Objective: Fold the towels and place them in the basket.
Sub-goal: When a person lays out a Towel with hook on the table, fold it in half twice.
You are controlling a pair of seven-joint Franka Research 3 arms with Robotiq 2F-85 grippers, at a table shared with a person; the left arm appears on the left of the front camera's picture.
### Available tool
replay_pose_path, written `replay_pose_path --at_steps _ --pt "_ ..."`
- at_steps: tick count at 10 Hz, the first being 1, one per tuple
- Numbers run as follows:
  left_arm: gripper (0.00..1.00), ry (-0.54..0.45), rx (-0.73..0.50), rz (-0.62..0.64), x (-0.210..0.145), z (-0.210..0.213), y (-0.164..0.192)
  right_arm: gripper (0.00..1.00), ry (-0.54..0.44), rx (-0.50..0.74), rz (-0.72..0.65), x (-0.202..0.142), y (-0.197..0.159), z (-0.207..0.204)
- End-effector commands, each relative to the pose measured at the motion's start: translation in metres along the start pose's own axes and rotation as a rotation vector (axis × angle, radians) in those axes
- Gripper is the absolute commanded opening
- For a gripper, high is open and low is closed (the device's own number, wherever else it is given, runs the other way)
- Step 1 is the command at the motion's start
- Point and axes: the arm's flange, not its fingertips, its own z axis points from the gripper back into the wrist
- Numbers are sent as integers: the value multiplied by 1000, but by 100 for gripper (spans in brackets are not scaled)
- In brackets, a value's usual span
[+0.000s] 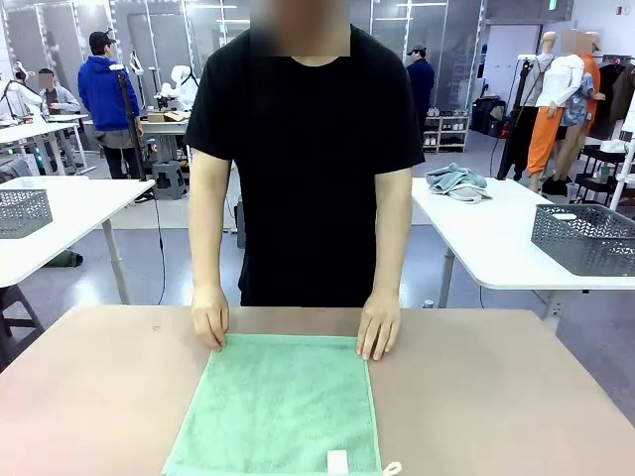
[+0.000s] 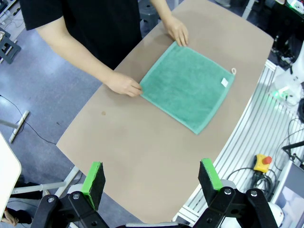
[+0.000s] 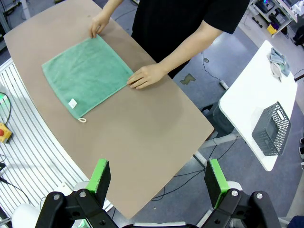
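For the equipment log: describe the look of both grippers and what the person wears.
The left gripper and right gripper look alike: black jointed fingers with silver bolts and bright green pads. The person wears a black short-sleeved T-shirt; the hands have no gloves or watch.

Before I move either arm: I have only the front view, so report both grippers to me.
Observer: The left gripper is open, jaws wide apart with nothing between them, hanging well clear of the towel.
Operator: Now the right one.
Observer: The right gripper is open too, holds nothing, and hangs high above the table.
Operator: My frame cuts off the towel's near edge. Describe it.
Observer: The mint green towel lies flat and unfolded. Its near edge is straight, with a strip of bare table between it and the table's edge on the robot's side.
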Motion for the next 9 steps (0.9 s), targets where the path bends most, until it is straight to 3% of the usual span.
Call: replay_pose_path --at_steps 1,9 --pt "100 -2 1 7 0 1 -1 100 -2 3 -3 -1 1 -1" --pt "100 -2 1 7 0 1 -1 100 -2 3 -3 -1 1 -1"
